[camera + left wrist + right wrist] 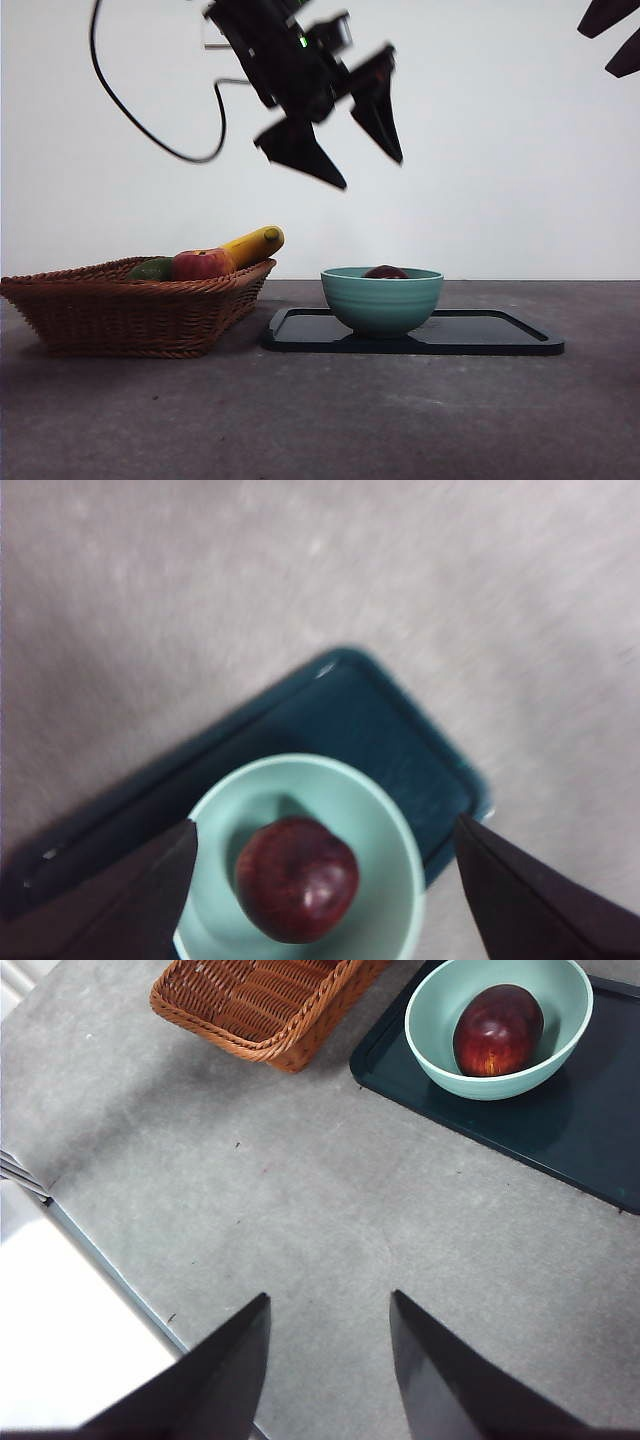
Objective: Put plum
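a grey table [320, 420] stands before a plain white wall. near its middle a dark tray [500, 335] carries a mint bowl [382, 300], and the plum [297, 878] lies inside the bowl, alone. the left gripper [335, 140] hangs high above the bowl, jaws wide and empty. the right gripper [330, 1360] waits apart, also open. the plum looks firm, smooth and glossy, so probably slippery; i would take it across its widest part, gently. a basket [130, 310] of fruit stands beside the tray.

Wicker basket [130, 315] holding fruit beside teal bowl [382, 300] on dark tray [500, 335].
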Available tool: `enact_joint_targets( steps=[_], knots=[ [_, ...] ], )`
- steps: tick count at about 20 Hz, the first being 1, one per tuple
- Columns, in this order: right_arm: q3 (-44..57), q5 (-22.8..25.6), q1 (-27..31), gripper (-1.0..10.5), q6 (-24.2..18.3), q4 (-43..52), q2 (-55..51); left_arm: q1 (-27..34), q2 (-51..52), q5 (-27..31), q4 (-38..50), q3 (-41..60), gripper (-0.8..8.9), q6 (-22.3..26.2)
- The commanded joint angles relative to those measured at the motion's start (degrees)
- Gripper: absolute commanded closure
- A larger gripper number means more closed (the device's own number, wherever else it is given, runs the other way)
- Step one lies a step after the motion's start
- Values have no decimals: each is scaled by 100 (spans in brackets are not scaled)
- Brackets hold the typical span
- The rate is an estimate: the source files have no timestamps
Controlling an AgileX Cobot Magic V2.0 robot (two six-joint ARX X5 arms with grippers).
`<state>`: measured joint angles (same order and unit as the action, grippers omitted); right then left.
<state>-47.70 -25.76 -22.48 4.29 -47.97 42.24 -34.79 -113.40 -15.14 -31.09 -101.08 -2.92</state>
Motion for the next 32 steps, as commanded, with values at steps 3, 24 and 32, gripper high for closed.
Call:
enact_joint_targets(
  steps=[3, 24, 32],
  knots=[
    [-55, -22, -33, 755, -22, 31, 33, -216, -588, 92, 114, -168, 411, 221],
    [-55, -186, -33, 756, -22, -52, 26, -490, -1373, 682, -57, -166, 472, 614],
    [-55, -184, -33, 756, -24, -50, 26, -485, -1331, 682, -55, -175, 602, 680]
  ],
)
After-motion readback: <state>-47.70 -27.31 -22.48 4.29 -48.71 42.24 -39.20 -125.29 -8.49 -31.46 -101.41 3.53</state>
